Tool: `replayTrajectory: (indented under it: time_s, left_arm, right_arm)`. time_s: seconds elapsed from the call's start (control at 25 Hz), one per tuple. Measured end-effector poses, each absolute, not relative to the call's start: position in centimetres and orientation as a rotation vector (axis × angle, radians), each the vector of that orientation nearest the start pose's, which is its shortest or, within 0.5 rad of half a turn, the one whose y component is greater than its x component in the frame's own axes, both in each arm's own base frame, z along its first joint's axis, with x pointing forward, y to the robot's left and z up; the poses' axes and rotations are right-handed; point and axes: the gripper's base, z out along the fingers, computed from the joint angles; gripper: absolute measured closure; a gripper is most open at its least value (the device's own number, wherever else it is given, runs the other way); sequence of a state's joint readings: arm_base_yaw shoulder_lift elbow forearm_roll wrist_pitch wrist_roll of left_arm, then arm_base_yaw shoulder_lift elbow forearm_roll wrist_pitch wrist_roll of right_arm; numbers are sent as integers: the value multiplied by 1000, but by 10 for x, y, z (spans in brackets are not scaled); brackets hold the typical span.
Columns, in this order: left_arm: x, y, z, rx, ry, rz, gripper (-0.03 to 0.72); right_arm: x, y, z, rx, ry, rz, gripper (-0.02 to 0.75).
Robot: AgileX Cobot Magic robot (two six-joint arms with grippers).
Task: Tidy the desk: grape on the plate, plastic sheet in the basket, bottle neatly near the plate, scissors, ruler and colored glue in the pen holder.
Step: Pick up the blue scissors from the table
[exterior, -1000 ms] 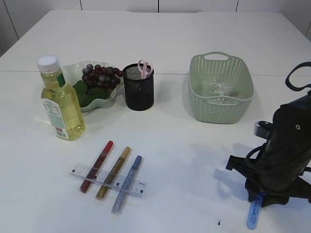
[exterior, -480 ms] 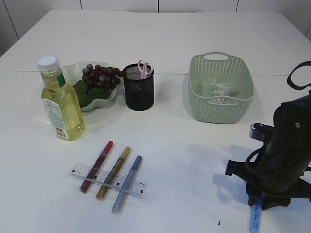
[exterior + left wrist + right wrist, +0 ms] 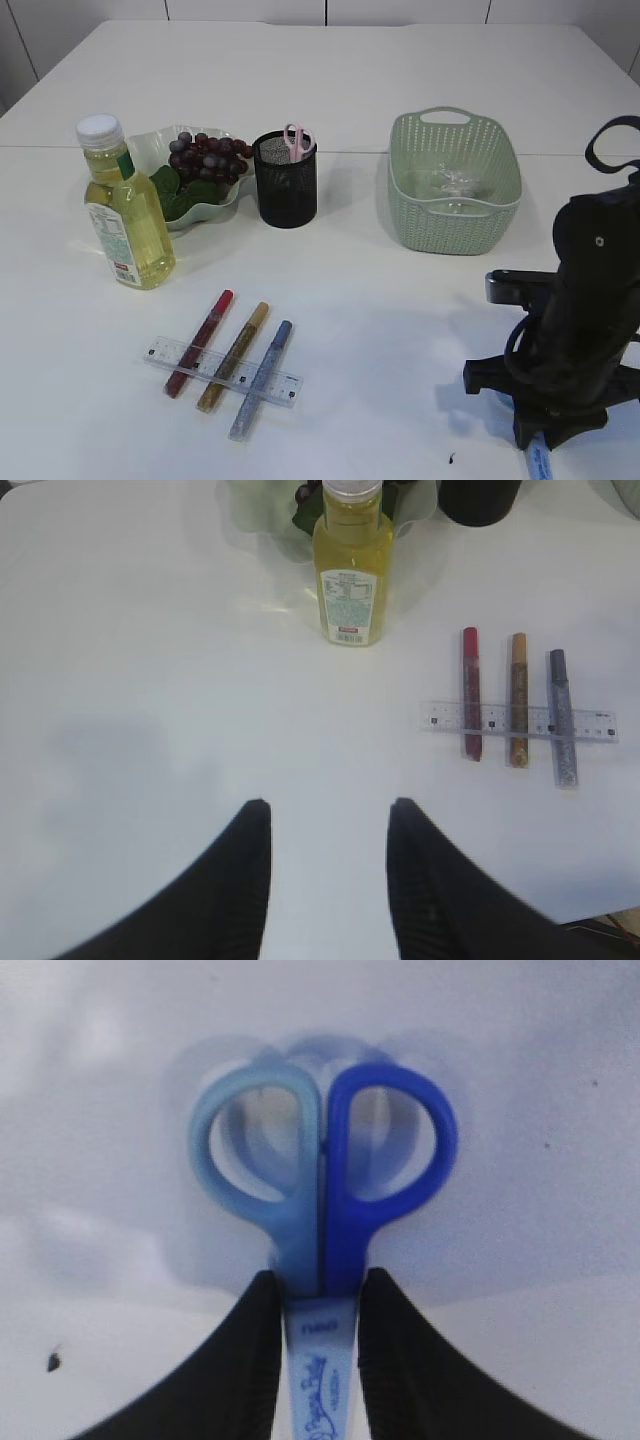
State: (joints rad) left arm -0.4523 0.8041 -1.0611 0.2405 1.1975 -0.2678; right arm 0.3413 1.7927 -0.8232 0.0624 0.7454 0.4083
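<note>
My right gripper (image 3: 316, 1278) is shut on blue scissors (image 3: 300, 1245) just below the two handle loops, low over the table at the front right (image 3: 545, 440). Only the scissors' pale blue tip (image 3: 538, 462) shows under the arm in the exterior view. My left gripper (image 3: 328, 805) is open over bare table with nothing in it. Three colored glue sticks (image 3: 233, 357) lie across a clear ruler (image 3: 160, 352). The bottle (image 3: 125, 215) stands beside the plate (image 3: 150, 140), which holds the grape (image 3: 205, 158). Pink scissors (image 3: 296, 140) stand in the pen holder (image 3: 286, 190). The plastic sheet (image 3: 450, 182) lies in the basket (image 3: 455, 225).
The green basket stands at the back right, the black mesh pen holder at the back centre. In the left wrist view the bottle (image 3: 352, 570) stands ahead of the gripper, with the ruler (image 3: 600, 723) and glue sticks (image 3: 518, 700) to the right. A small dark speck (image 3: 451, 459) lies near the front edge.
My right arm has shifted towards the front right with the blue scissors in its jaws, so less of the blade shows below it. Everything else is unmoved.
</note>
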Motion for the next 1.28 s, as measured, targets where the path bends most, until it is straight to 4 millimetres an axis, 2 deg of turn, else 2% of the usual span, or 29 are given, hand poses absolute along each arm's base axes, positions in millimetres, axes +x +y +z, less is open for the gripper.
replayTrajectory:
  time_s: [0.24, 0.44, 1.28]
  left_arm:
    - [116, -34, 392, 226, 2376, -26, 399]
    - [116, -34, 392, 226, 2376, -26, 399]
    - [115, -33, 391, 225, 2393, -19, 399]
  right_arm:
    - [263, 100, 129, -75, 3201, 77, 514]
    - [261, 99, 130, -141, 3222, 63, 514]
    - [261, 99, 130, -52, 3232, 69, 498]
